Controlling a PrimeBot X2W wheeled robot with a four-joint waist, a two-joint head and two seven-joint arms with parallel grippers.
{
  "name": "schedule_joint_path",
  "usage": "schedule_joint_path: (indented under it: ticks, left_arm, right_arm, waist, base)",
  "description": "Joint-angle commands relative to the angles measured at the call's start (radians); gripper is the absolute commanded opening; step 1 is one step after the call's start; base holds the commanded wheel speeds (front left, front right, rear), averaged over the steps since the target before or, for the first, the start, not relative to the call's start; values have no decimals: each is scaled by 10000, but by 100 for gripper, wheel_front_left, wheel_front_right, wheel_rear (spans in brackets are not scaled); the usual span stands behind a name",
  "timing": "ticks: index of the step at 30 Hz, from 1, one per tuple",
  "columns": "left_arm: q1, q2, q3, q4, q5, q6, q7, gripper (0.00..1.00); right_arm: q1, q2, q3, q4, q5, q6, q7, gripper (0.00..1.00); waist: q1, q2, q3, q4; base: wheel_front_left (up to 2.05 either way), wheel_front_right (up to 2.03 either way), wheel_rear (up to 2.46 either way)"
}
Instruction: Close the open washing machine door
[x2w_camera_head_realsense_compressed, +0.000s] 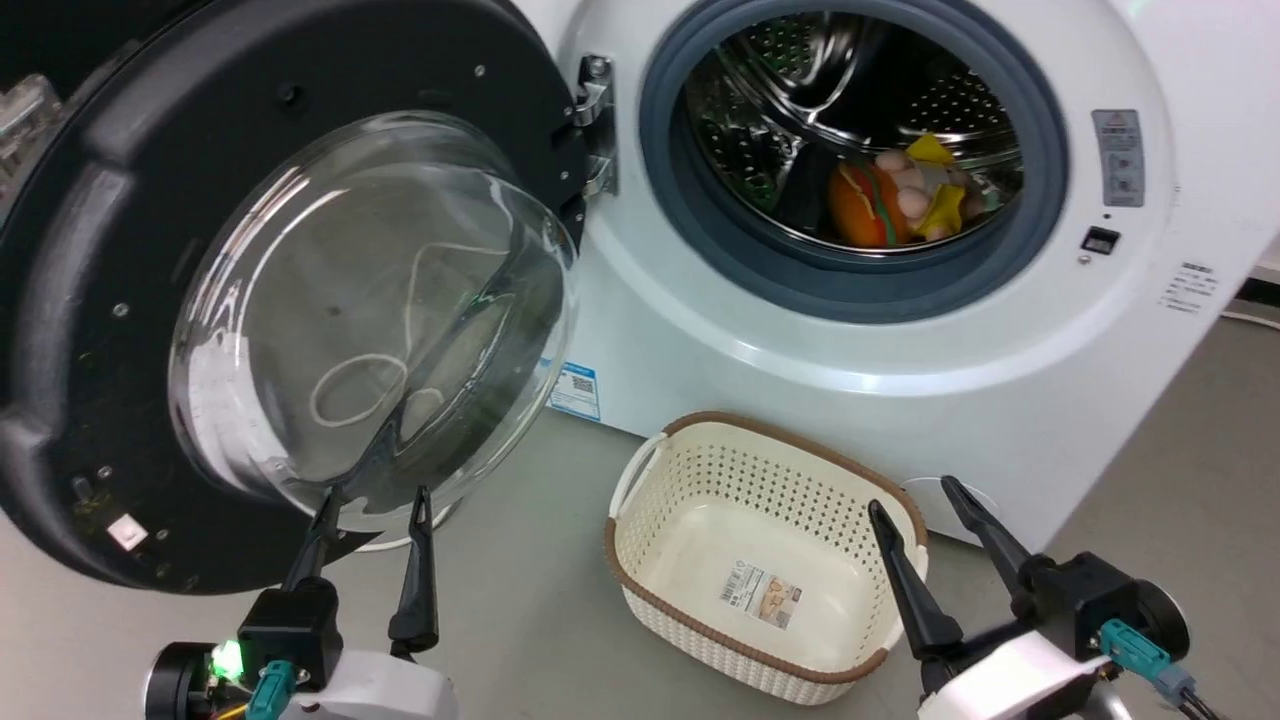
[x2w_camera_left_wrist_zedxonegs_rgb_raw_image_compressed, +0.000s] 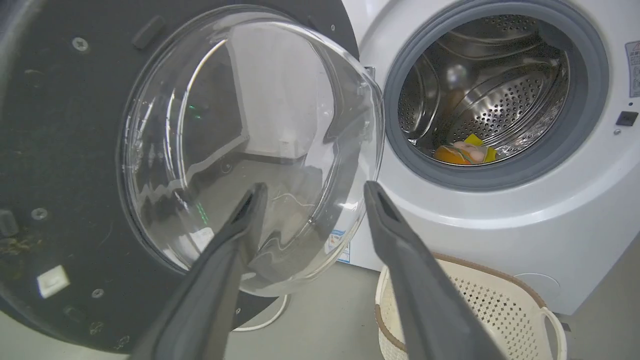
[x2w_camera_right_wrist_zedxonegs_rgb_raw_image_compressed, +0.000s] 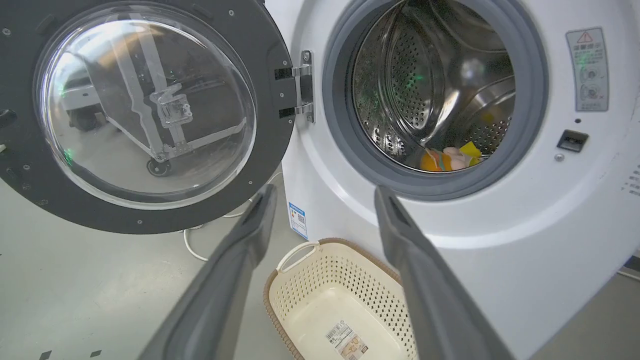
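Note:
The washing machine door (x2w_camera_head_realsense_compressed: 90, 330) stands swung wide open to the left on its hinge (x2w_camera_head_realsense_compressed: 595, 125), its black rim and bulging clear glass bowl (x2w_camera_head_realsense_compressed: 370, 310) facing me. It also shows as the door (x2w_camera_left_wrist_zedxonegs_rgb_raw_image_compressed: 65, 150) in the left wrist view and the door (x2w_camera_right_wrist_zedxonegs_rgb_raw_image_compressed: 145, 105) in the right wrist view. My left gripper (x2w_camera_head_realsense_compressed: 375, 500) is open just below the glass bowl, its fingertips close to the glass. My right gripper (x2w_camera_head_realsense_compressed: 910, 495) is open at the lower right, over the basket's right end, holding nothing.
The white washing machine (x2w_camera_head_realsense_compressed: 800, 340) has a grey rubber ring (x2w_camera_head_realsense_compressed: 1040, 150) around its steel drum, with a colourful toy (x2w_camera_head_realsense_compressed: 900, 195) inside. An empty cream basket (x2w_camera_head_realsense_compressed: 650, 560) sits on the grey floor before the machine. A white cable (x2w_camera_head_realsense_compressed: 400, 545) lies under the door.

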Motion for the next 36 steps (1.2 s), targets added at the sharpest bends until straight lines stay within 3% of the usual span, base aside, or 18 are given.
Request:
schedule_joint_path:
  ticks: [1,30,32,36]
  left_arm:
    - [84,26,24,-126,-41,79,-114,100]
    - [326,-5,78,-216,-387,284,-698,100]
    - [327,-7,41,-192,-467,222,-741,2]
    - [252,-9,51,-358,-735,59,-824,0]
  right_arm:
    - [-179,23,92,50,76,4,-106,100]
    - [-492,-30,734,251,322,6,-689,100]
    - [-497,-46,760,253,337,6,-732,100]
    - [-519,-87,791,245,357,6,-815,100]
  waist:
    - [0,0,38,110]
    - [0,0,331,1350]
    - [0,0,371,1441]
    - [0,0,486,1623]
  base:
    - [0,0,0]
    - [0,0,0]
    - [0,0,0]
    - [0,0,0]
